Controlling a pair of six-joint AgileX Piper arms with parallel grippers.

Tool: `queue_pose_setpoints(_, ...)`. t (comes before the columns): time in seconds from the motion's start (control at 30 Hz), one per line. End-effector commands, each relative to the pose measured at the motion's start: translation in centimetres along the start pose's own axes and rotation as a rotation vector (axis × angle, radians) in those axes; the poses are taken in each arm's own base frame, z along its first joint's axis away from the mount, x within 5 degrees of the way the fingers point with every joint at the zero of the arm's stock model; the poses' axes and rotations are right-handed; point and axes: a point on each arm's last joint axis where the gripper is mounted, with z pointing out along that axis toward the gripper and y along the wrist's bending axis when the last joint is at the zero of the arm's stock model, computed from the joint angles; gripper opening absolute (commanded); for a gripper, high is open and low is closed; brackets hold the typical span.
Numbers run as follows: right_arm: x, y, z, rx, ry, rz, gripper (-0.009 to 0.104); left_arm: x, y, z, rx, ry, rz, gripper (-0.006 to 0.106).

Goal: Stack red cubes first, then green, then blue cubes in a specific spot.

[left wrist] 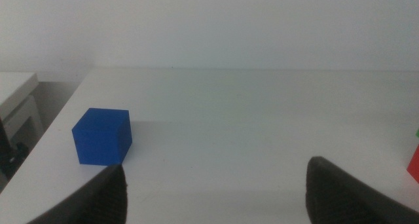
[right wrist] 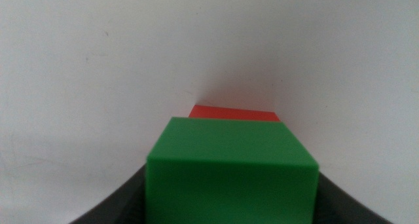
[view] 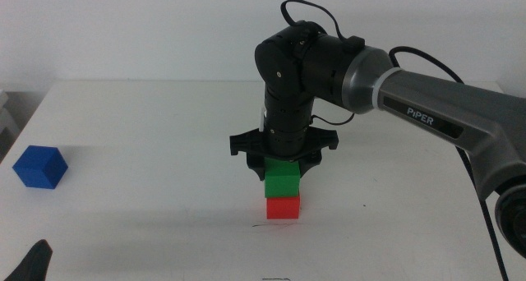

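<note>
1. Right gripper (view: 283,168) was the one I had at work: it hung straight down over the middle of the table, its jaws pinching the green cube (view: 283,180) from either side, as the right wrist view showed with dark jaw on both flanks of the cube
2. That green cube sat directly above the red cube (view: 283,207); in the middle view the two faces met with no gap I could make out, so I judged green to be resting on red or a hair off it, though not yet let go
3. From the right wrist camera only a sliver of red peeked out beyond the green top, so the two looked roughly squared up; I could not tell the fit more finely than that
4. Red stood on the white table (view: 148,149), with a thin dark line (view: 259,227) just in front of it, which I took for the marked spot
5. Left gripper (left wrist: 213,191) waited at the near left edge, jaws spread wide and holding nothing
6. Blue cube (view: 39,167) lay well apart at the far left of the table, untouched, close ahead of the left gripper
7. By my reckoning red was done, green was placed but unreleased, and blue was all that remained
</note>
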Motion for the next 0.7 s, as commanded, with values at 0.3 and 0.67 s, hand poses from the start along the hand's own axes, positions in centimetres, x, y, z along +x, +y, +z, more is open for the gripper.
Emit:
queue_pose_setpoints(0.3,0.1,-0.6,-2.9,0.013,-0.010,0.016,0.069,-0.8,0.0,-0.2,0.001,-0.102,-0.013,0.093)
queue_pose_setpoints(0.67,0.2,-0.9,-5.3,-0.015,-0.052,0.030,0.069,-0.8,0.0,-0.2,0.001,-0.102,-0.013,0.093)
